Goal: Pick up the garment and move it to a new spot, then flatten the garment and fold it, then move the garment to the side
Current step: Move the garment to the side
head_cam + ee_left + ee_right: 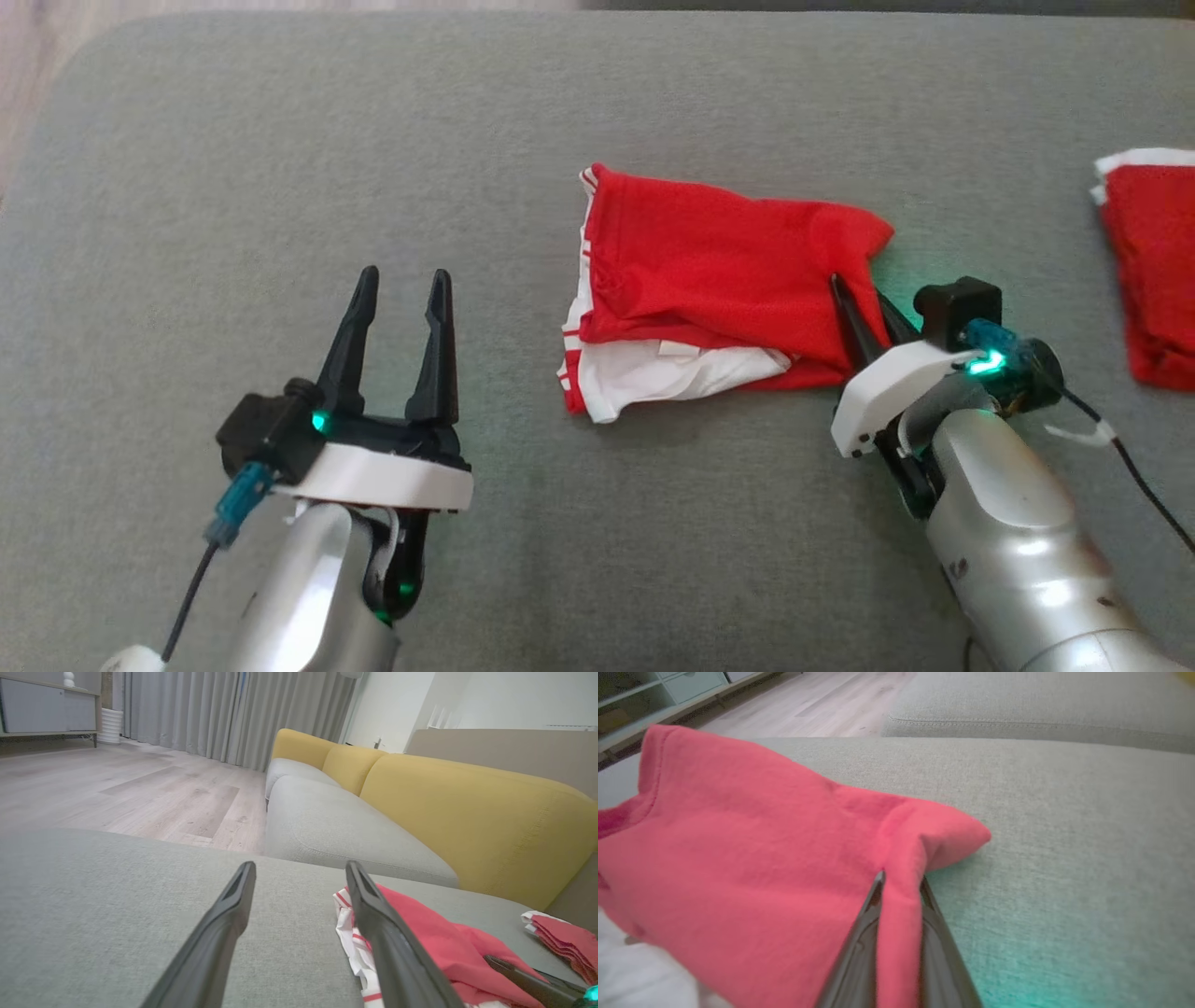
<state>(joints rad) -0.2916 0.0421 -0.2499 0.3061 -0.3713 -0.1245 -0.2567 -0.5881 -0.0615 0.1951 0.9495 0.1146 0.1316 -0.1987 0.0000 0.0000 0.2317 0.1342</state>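
Note:
A red and white garment (709, 289) lies roughly folded in the middle of the grey cushion (280, 168). My right gripper (854, 285) sits at its right end, shut on a raised fold of red cloth. The right wrist view has that fold of the garment (901, 896) pinched between the two dark fingers (864, 933). My left gripper (403, 280) stands open over bare cushion to the left of the garment, holding nothing. Its open fingers (219, 933) frame grey cushion, with the garment (434, 942) just to their right.
A second red and white folded cloth (1153, 261) lies at the cushion's right edge. A grey and yellow sofa (420, 812) stands beyond the cushion, with wooden floor (117, 793) to the left. A black cable (1139, 476) trails from my right wrist.

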